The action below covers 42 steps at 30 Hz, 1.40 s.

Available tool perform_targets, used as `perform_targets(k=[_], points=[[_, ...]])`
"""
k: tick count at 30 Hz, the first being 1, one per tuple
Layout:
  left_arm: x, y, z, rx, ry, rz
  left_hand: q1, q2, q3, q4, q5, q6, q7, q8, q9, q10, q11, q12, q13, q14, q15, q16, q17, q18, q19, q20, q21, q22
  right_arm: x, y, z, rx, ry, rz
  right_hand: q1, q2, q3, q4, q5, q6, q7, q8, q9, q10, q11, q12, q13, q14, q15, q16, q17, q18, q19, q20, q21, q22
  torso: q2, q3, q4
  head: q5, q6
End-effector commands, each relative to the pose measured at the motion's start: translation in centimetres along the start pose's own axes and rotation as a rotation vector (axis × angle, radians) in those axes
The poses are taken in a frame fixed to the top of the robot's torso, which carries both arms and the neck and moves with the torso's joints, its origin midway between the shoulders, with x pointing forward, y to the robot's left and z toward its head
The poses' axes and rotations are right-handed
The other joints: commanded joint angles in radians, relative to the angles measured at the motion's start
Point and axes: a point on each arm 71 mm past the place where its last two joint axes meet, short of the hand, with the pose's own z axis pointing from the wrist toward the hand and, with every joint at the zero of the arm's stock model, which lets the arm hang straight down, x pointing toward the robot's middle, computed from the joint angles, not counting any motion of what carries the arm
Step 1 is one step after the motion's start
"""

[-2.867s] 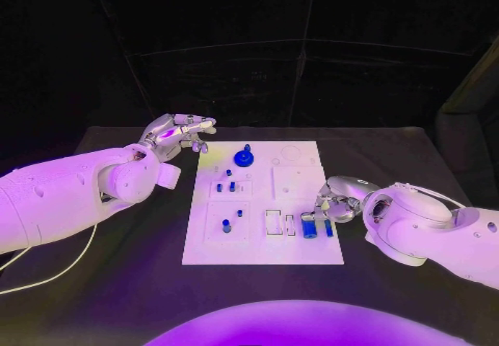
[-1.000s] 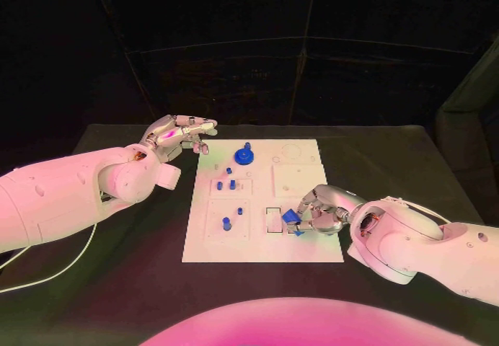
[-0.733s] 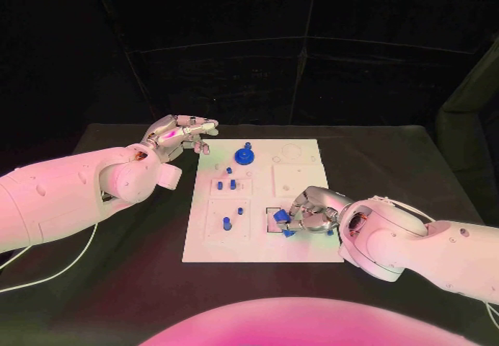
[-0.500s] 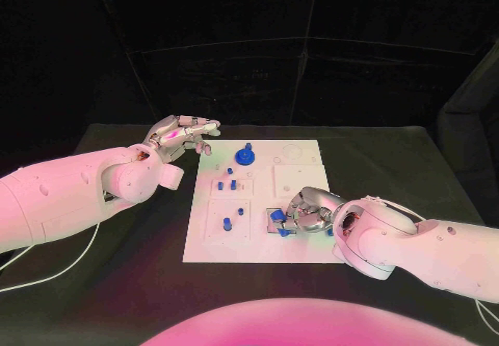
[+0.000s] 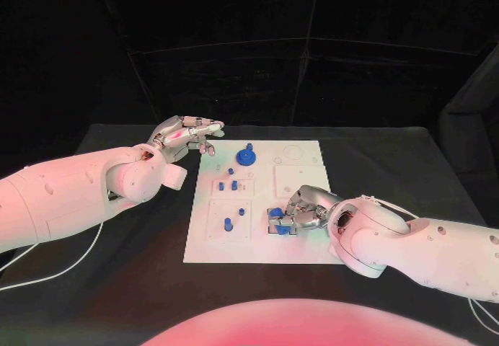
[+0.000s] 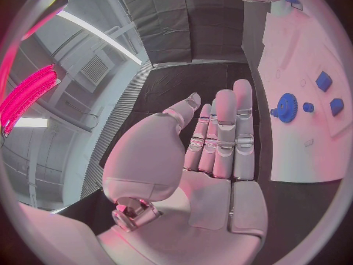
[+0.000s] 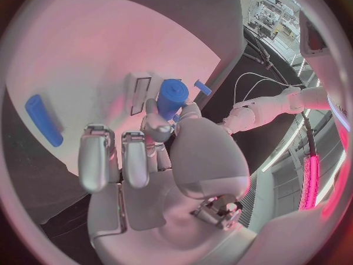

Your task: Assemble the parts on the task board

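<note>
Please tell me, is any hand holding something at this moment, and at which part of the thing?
The right hand pinches a blue cylindrical part by its lower end over the task board. The left hand holds nothing.

text: none legible | labels: none | numbers: none | signs: none

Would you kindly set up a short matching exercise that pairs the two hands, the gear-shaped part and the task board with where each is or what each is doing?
Things:
1. right hand
2. left hand
3. blue gear
4. task board

States:
A. white plate lying in the middle of the table
B. holds nothing, off the board's far left corner
C. holds a blue part over the board's near side
D. sits at the board's far end

Pairs: 1-C, 2-B, 3-D, 4-A
</note>
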Motion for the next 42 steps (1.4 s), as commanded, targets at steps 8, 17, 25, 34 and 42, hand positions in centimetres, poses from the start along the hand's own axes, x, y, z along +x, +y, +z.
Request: perform_targets(k=[8,17,25,34,42], points=[[0.05,-0.10,0.00,-0.001,0.014,-0.003,-0.002,0.002,-0.005,-0.001,0.004,-0.004,-0.001,0.006,0.000,-0.009,0.000,0.004,0.000,-0.002,0.004,0.006,-0.001,0.013,0.007,0.001,-0.007,-0.002,-0.55,0.10,-0.01,0.003,-0.082,-0.042,-0.169,-0.104,-0.002,0.008,-0.292,0.003,-0.029,0.016,0.015,-0.013,0.007,-0.057,-0.017,0.067,-0.002,-0.017,0.050,-0.002,0.004,-0.008,-0.008,0.030,-0.001,0.0002,0.0003,-0.001,0.000],[0.01,-0.06,-0.03,-0.007,0.016,-0.004,-0.001,0.002,-0.005,-0.001,0.004,-0.005,-0.001,0.007,0.000,-0.010,0.000,0.005,0.000,-0.002,0.004,0.006,-0.001,0.013,0.007,0.001,-0.007,-0.002,-0.63,0.29,-0.23,-0.008,-0.094,-0.058,-0.186,-0.138,0.070,0.006,-0.253,-0.009,-0.026,0.021,0.020,-0.026,0.010,-0.124,-0.052,0.062,0.000,-0.033,0.031,0.001,-0.004,-0.005,-0.021,0.013,0.000,0.0011,-0.0013,-0.001,0.002],[-0.07,-0.03,-0.10,-0.011,0.018,0.003,0.000,0.002,-0.005,-0.002,0.004,-0.005,-0.001,0.007,0.000,-0.010,0.000,0.005,0.000,-0.002,0.004,0.006,-0.001,0.013,0.007,0.002,-0.007,-0.002,-0.62,0.85,-0.74,-0.061,-0.095,-0.048,0.004,-0.093,0.101,-0.046,-0.156,-0.007,-0.030,0.031,0.026,-0.010,0.005,-0.110,-0.029,0.069,-0.004,-0.022,0.057,-0.003,0.006,-0.009,-0.011,0.033,0.000,0.0011,-0.0003,0.000,0.002],[-0.06,-0.02,-0.11,-0.013,0.020,0.004,0.002,0.003,-0.005,-0.002,0.004,-0.006,-0.001,0.007,0.000,-0.011,0.000,0.005,0.000,-0.003,0.004,0.006,-0.002,0.013,0.007,0.002,-0.008,-0.002,-0.52,0.88,-0.84,-0.071,-0.078,-0.056,0.075,-0.083,0.095,-0.084,-0.165,-0.009,-0.030,0.033,0.027,-0.009,0.005,-0.115,-0.025,0.070,-0.005,-0.022,0.060,-0.003,0.007,-0.010,-0.010,0.035,-0.001,0.0003,0.0000,-0.003,-0.002],[-0.06,-0.01,-0.09,-0.014,0.021,0.004,0.002,0.003,-0.005,-0.002,0.004,-0.006,-0.001,0.007,0.000,-0.011,0.000,0.005,0.000,-0.003,0.004,0.006,-0.002,0.013,0.007,0.002,-0.008,-0.002,-0.51,0.64,-0.44,-0.052,-0.078,-0.066,0.095,-0.064,0.096,-0.092,-0.166,-0.008,-0.030,0.033,0.027,-0.007,0.004,-0.115,-0.021,0.070,-0.005,-0.020,0.063,-0.004,0.008,-0.010,-0.009,0.038,0.000,0.0002,0.0002,-0.004,-0.001]])
